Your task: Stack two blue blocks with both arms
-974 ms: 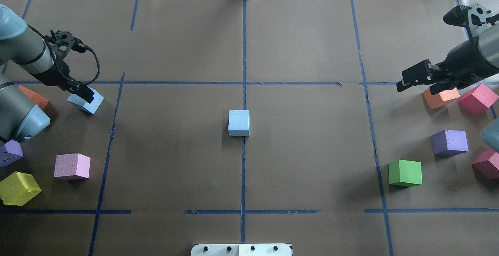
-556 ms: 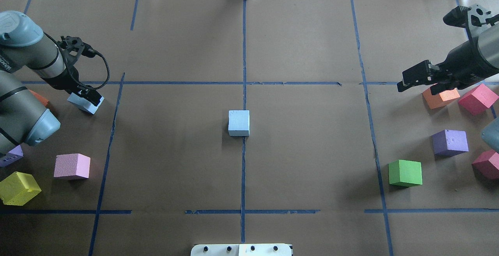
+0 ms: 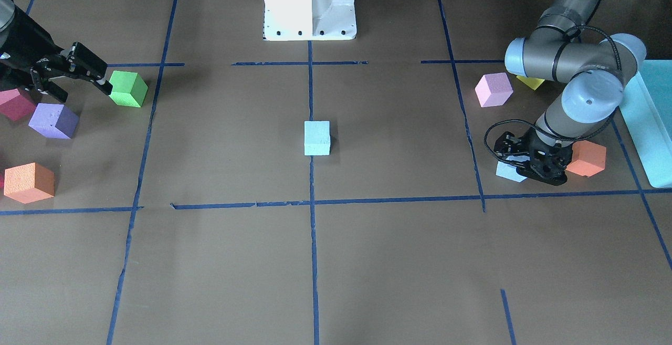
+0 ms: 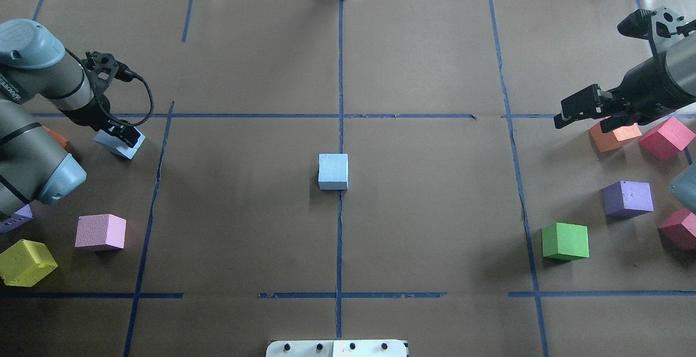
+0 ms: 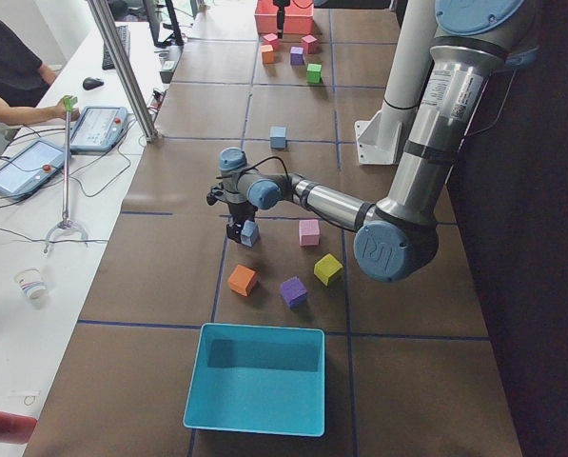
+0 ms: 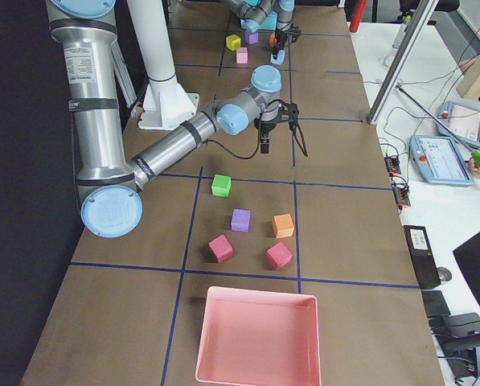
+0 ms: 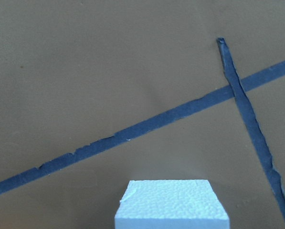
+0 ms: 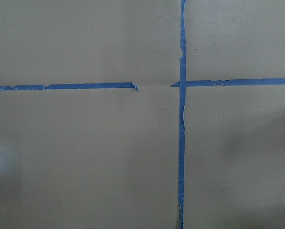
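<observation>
Two blue blocks, well apart on the tabletop (image 4: 435,210): the centre block (image 4: 333,171) and the left block (image 4: 111,144).

My left arm (image 4: 38,74) bends low over its own side of the tabletop, while my right arm (image 4: 663,77) hangs at the opposite side above an orange cube (image 4: 617,135). The centre block sits square on the middle tape line (image 4: 340,74), about midway between my arms, with nothing on top. The left block lies skewed to the tape grid, so I judge the coming carry runs from it towards my right, to the centre. My left hand (image 4: 126,135) is down astride the left block; whether it has pinched shut I cannot tell. My right hand (image 4: 561,115) is spread wide, holds nothing and is far from both blocks.
</observation>
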Action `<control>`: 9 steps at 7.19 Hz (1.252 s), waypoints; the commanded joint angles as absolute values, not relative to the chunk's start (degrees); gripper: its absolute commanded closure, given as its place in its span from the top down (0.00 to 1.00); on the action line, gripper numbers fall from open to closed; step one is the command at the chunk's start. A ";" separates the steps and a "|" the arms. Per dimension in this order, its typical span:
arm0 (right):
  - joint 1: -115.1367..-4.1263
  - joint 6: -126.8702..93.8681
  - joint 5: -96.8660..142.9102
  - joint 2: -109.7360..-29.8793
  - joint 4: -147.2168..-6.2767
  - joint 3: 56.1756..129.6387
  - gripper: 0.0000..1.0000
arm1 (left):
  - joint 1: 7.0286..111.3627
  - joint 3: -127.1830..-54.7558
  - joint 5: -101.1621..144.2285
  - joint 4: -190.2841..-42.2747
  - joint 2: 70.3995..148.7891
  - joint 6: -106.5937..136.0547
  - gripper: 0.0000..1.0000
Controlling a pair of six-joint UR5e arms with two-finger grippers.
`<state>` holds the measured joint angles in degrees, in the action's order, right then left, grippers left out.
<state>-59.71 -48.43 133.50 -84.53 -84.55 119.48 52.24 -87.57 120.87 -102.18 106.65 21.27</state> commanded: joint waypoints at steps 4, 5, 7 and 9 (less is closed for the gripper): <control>-60.38 -48.34 133.59 -85.94 -84.46 120.05 1.00 | 51.25 -94.02 122.51 -100.64 111.50 34.74 0.05; -62.03 -46.25 133.77 -87.44 -84.29 120.32 1.00 | 47.50 -93.26 123.13 -99.50 117.88 44.29 0.05; -64.33 -40.01 133.77 -89.56 -84.29 119.36 1.00 | 41.77 -92.90 121.57 -90.57 130.63 53.33 0.05; -64.34 -39.82 133.60 -89.47 -84.20 118.22 1.00 | 35.61 -85.93 113.85 -83.45 144.50 60.62 0.05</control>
